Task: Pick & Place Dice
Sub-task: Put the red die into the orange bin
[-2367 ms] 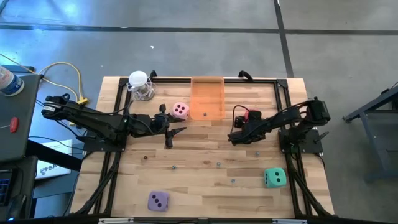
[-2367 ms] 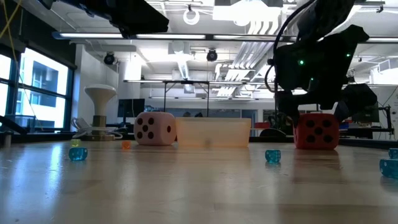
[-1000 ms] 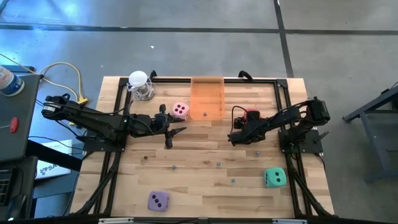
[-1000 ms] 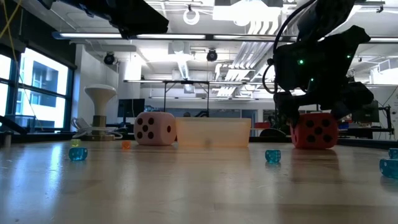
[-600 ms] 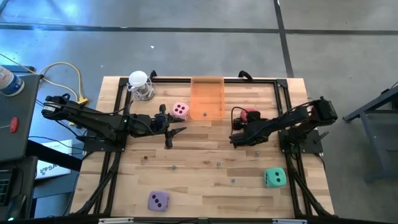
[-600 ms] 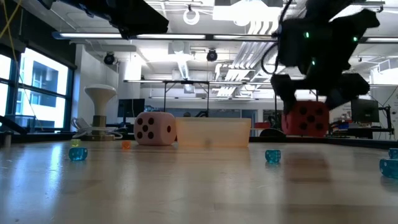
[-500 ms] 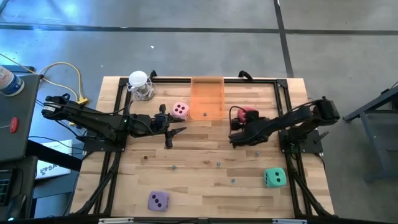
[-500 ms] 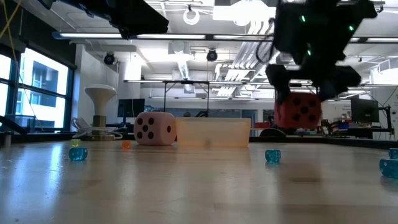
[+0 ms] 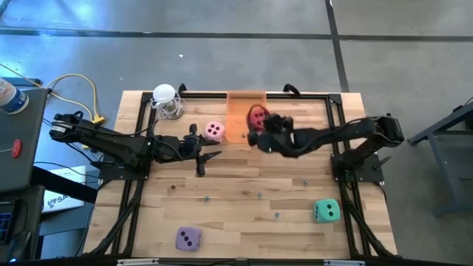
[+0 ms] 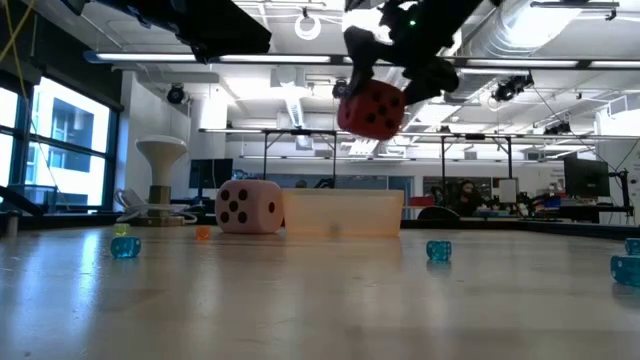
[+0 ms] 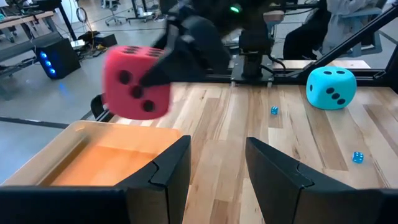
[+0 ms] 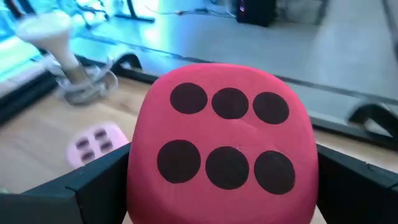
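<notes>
The bench (image 9: pixel 236 222) carries an orange tray (image 9: pixel 245 103) at its far edge, midway between the two arms. The right gripper (image 9: pixel 260 127) reaches out over that tray with its jaws spread wide around the red die (image 10: pixel 371 109) — clamped on two opposite faces, the six-pip face toward its own wrist camera. In the low view the die hangs well above the tray's rim, so the coming move looks like a straight drop or lowering: the tray lies directly beneath the jaws, and the release should turn on the die being centred over the opening rather than its wall.

The left gripper (image 9: pixel 209 156) waits just beside the pink die (image 9: pixel 214 131), jaws part open and empty. The teal die (image 9: pixel 326 211) and purple die (image 9: pixel 188 238) sit near the front corners, well apart — small dice (image 10: pixel 438 250) lie scattered between.
</notes>
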Action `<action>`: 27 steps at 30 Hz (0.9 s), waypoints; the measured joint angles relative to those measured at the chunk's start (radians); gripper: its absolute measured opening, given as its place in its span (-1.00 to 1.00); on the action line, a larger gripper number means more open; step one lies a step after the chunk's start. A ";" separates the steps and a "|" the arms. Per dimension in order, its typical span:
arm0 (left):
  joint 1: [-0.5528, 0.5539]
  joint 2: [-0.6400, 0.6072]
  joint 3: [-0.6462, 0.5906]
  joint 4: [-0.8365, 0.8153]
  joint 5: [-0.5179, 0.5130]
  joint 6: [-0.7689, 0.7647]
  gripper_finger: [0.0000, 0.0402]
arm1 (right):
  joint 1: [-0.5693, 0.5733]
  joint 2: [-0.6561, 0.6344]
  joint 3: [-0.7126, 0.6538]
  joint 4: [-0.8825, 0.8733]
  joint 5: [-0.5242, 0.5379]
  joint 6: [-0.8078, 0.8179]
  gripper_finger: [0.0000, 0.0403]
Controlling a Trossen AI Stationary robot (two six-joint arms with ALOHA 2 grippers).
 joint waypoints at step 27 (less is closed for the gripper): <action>0.000 0.000 0.000 -0.033 0.001 -0.017 -0.26 | -0.264 0.090 -0.003 0.215 -0.378 -0.215 0.99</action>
